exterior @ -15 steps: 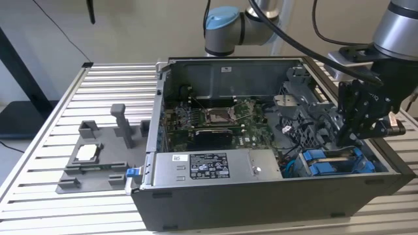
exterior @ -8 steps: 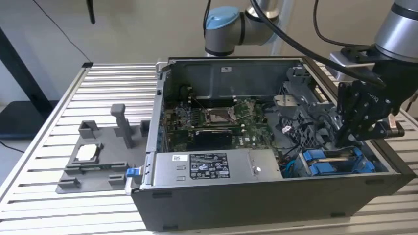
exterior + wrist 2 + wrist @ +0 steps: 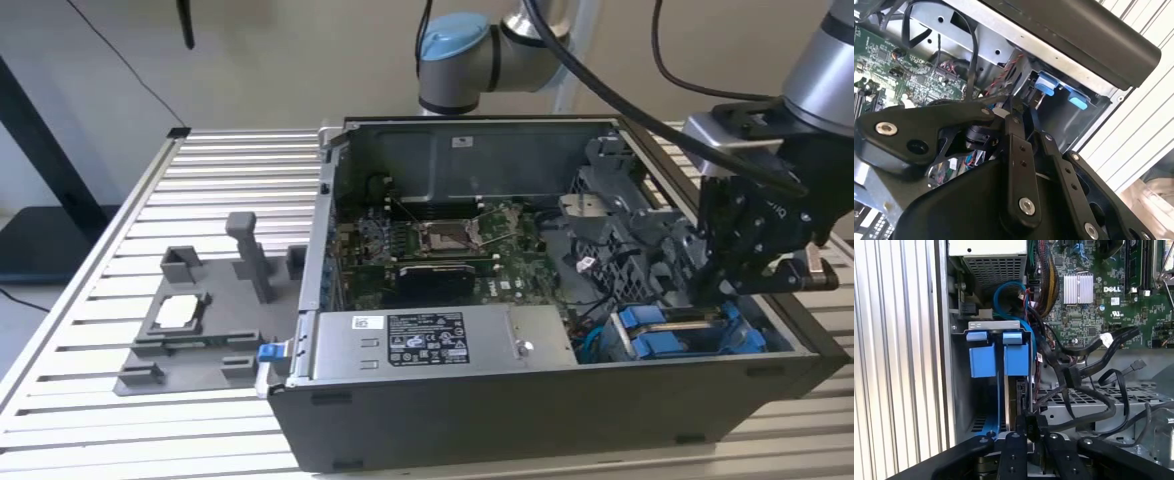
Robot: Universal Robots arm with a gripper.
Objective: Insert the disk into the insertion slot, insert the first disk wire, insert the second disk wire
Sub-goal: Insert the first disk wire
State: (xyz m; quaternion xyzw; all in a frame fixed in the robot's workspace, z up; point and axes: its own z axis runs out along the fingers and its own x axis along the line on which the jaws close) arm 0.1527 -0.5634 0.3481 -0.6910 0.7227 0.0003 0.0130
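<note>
Tool (image 3: pixel 1029 421) down in case (image 3: pixel 534 410) corner, jaws nearly closed, most likely gripping something thin. Disk (image 3: pixel 1017 382) already seated edge-on in insertion slot (image 3: pixel 999 325), dead ahead of tips, long axis in line with tool. Black cables (image 3: pixel 1074 377) just beside.

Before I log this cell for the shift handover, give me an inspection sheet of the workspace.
Surface: slatted metal table carrying an open computer case.
Job's things: disk in its blue carrier stands on edge in the insertion slot.
Clutter: grey fixture holding a small silver chip, on the exterior view's left.
Grippers: gripper right over the disk's edge.
Cables: black wires looped beside the slot, connector ends free; blue cable near the carrier.
Surroundings: pale wall; blue-capped robot arm behind the case, black stand at the exterior view's left edge.
</note>
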